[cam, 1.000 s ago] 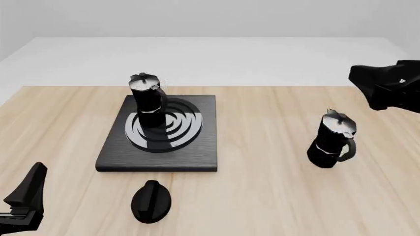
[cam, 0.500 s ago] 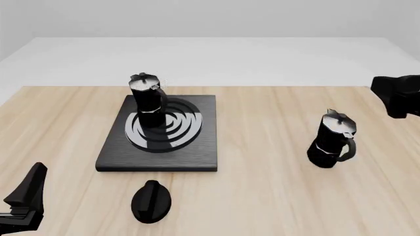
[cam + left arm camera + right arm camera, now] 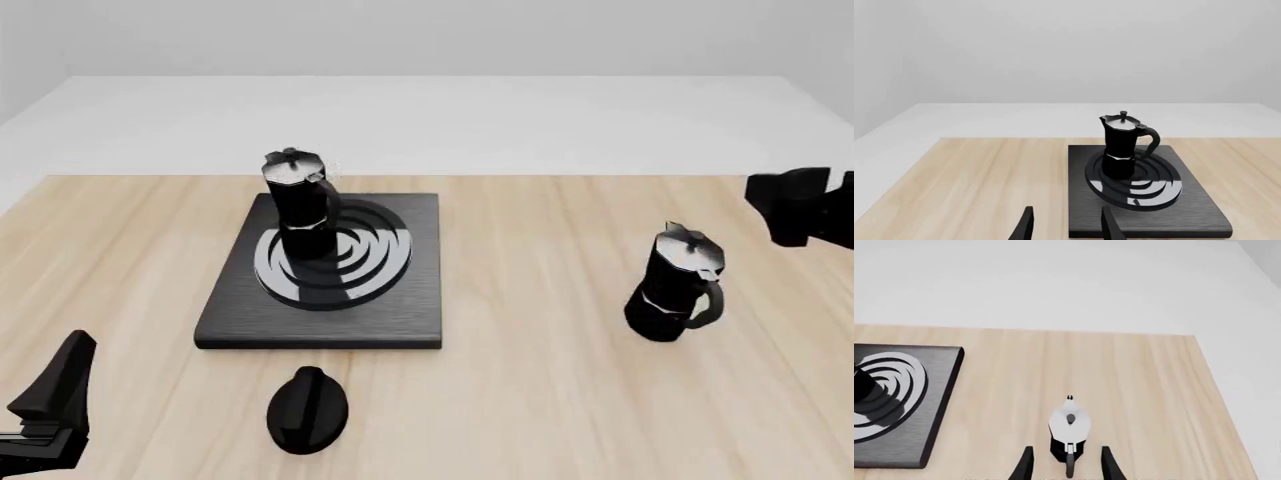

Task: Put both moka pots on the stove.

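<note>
**newbie:** So why's your right gripper (image 3: 1064, 465) just hanging up there?

**regular:** You've got it raised near the second moka pot (image 3: 678, 284), which stands on the wooden table (image 3: 534, 380) well to the right of the stove (image 3: 324, 270). The fingers are spread with nothing between them, and the pot's silvery lid sits lower down, so I'd guess a move over and down to the pot is what you're setting up.

**newbie:** And the other one?

**regular:** The first moka pot (image 3: 299, 200) stands upright on the stove's rings, toward the far left. Your left gripper (image 3: 1064, 227) is spread too, holding nothing, parked well left of the black knob (image 3: 308, 408) in front of the stove.
</note>
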Controlling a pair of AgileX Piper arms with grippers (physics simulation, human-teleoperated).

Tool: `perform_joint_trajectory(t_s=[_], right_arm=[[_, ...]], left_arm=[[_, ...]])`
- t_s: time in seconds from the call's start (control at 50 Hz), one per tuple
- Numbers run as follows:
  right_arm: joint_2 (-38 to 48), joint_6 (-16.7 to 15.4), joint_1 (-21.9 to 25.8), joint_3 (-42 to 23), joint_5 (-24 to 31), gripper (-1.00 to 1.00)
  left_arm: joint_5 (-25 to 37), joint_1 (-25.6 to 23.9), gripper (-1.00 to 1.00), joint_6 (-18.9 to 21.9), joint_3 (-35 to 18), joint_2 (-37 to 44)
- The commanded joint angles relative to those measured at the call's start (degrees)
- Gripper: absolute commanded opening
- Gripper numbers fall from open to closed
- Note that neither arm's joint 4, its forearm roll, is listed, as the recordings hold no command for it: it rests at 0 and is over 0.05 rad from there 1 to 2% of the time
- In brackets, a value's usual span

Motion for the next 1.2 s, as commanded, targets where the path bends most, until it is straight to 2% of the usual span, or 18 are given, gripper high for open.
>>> perform_joint_trajectory(t_s=[0.02,0.34,1.2], right_arm=[[4.44,-0.87,-1.20,-0.11,-1.47,1.00],[8.62,-2.26,-1.50,0.82,-3.53,1.00],[18.49,-1.84,-0.42,4.22,-11.59,1.00]], left_arm=[[0.00,0.00,1.00,0.00,0.00,0.00],[0.00,0.00,1.00,0.00,0.00,0.00],[0.00,0.00,1.00,0.00,0.00,0.00]])
